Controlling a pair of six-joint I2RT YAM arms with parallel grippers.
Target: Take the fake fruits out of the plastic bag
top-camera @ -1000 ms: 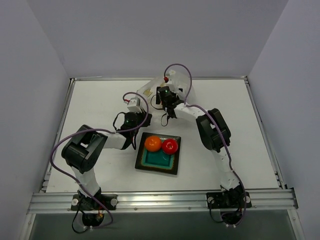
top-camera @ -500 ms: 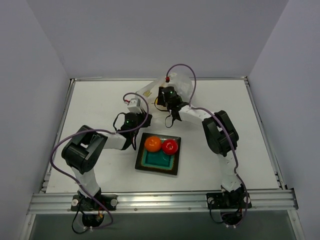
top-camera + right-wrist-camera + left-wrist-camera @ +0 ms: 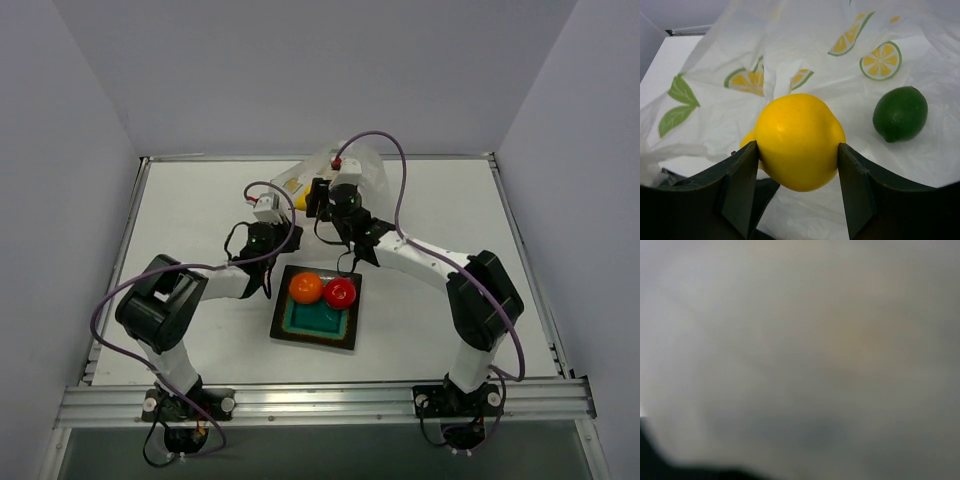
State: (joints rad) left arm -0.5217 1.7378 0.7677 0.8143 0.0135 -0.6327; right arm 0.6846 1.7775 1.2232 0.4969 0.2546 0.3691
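Observation:
My right gripper (image 3: 797,150) is shut on the yellow pear-shaped fruit (image 3: 797,131), one finger on each side of it, over the plastic bag (image 3: 790,45). The dark green fruit (image 3: 900,114) lies inside the bag to the right. In the top view the bag (image 3: 362,166) lies at the back centre, my right gripper (image 3: 310,197) is at its left end, and a bit of yellow (image 3: 297,197) shows there. The orange ball (image 3: 306,287) and red fruit (image 3: 340,292) sit on the teal plate (image 3: 312,322). My left gripper (image 3: 268,214) is at the bag's left edge. Its wrist view is a grey blur.
The teal plate stands in the middle of the table, just in front of both grippers. Raised rails run along the table's left (image 3: 125,255) and right (image 3: 522,255) sides. Purple cables (image 3: 395,165) loop above both arms.
My right arm's elbow has swung out to the right and forward. Its gripper has shifted a little to the left at the bag, and yellow now shows there. The left arm has hardly moved.

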